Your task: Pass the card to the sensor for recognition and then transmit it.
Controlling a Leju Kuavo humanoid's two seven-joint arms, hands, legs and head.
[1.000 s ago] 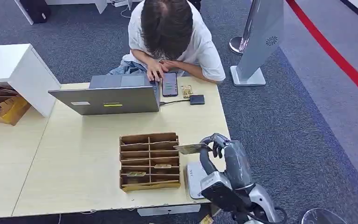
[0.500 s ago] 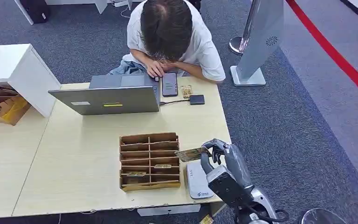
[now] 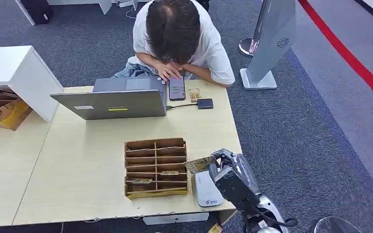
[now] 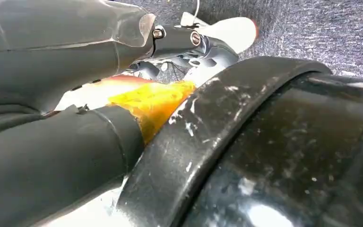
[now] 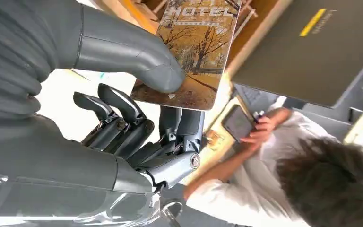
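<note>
My right hand (image 3: 229, 171) pinches a brown hotel card (image 3: 199, 164) between thumb and fingers, well above the far end of the white card sensor (image 3: 207, 192) on the table's near right corner. In the right wrist view the thumb (image 5: 137, 56) presses on the card (image 5: 196, 42), which bears an autumn-tree picture and the word HOTEL; the other fingers curl under it. The card sticks out toward the wooden organizer (image 3: 155, 167). My left hand (image 4: 179, 42) hangs low beside my body with its fingers stretched out, holding nothing.
The slotted wooden organizer holds a few cards. A person (image 3: 175, 34) sits at the table's far side over a phone (image 3: 177, 87), next to an open laptop (image 3: 114, 99) and a small black box (image 3: 205, 103). A white kiosk stand (image 3: 271, 39) rises on the carpet at right.
My right hand has sunk lower with the card, which now hangs well above the sensor's far end. The person's hand has shifted slightly on the phone.
</note>
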